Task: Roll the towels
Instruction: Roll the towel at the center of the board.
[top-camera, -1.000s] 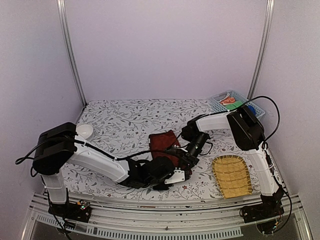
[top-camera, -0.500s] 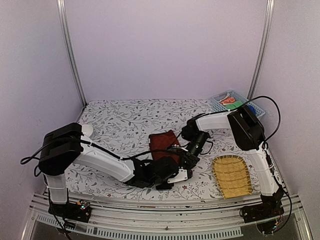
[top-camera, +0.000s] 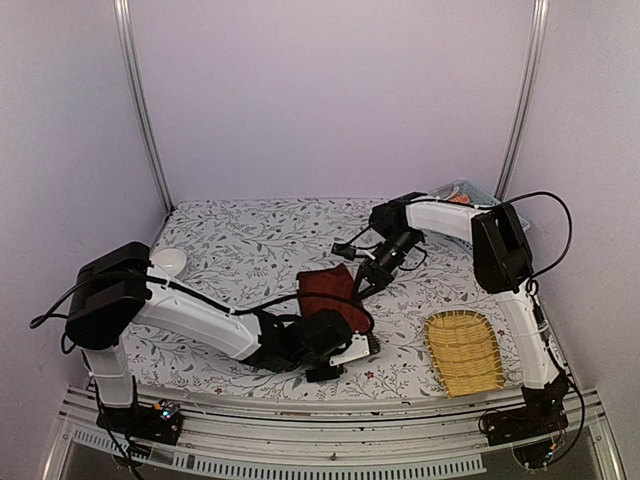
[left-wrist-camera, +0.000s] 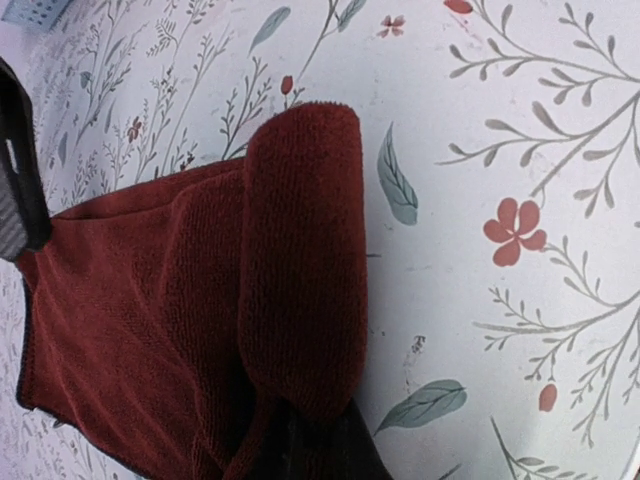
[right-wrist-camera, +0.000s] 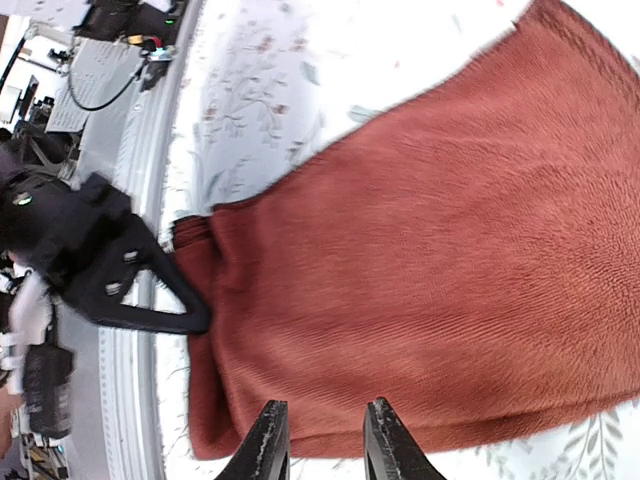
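Note:
A dark reddish-brown towel (top-camera: 325, 288) lies on the flowered table at the centre, its near end turned over into a thick roll (left-wrist-camera: 300, 270). My left gripper (top-camera: 345, 345) sits low at that near end, and its dark fingers (left-wrist-camera: 320, 450) are shut on the rolled fold. My right gripper (top-camera: 357, 290) hangs above the towel's far right edge. In the right wrist view its two fingers (right-wrist-camera: 325, 440) stand apart over the cloth (right-wrist-camera: 420, 250) with nothing between them. The left gripper's black fingers (right-wrist-camera: 130, 290) show at the towel's end.
A woven wicker tray (top-camera: 463, 352) lies at the near right. A white bowl (top-camera: 168, 262) stands at the left behind the left arm. A blue basket (top-camera: 452, 192) sits at the back right, partly hidden by the right arm.
My left gripper has closed on the towel's rolled near end. My right gripper has opened, let go of the cloth and lifted up and back, its arm swinging toward the rear.

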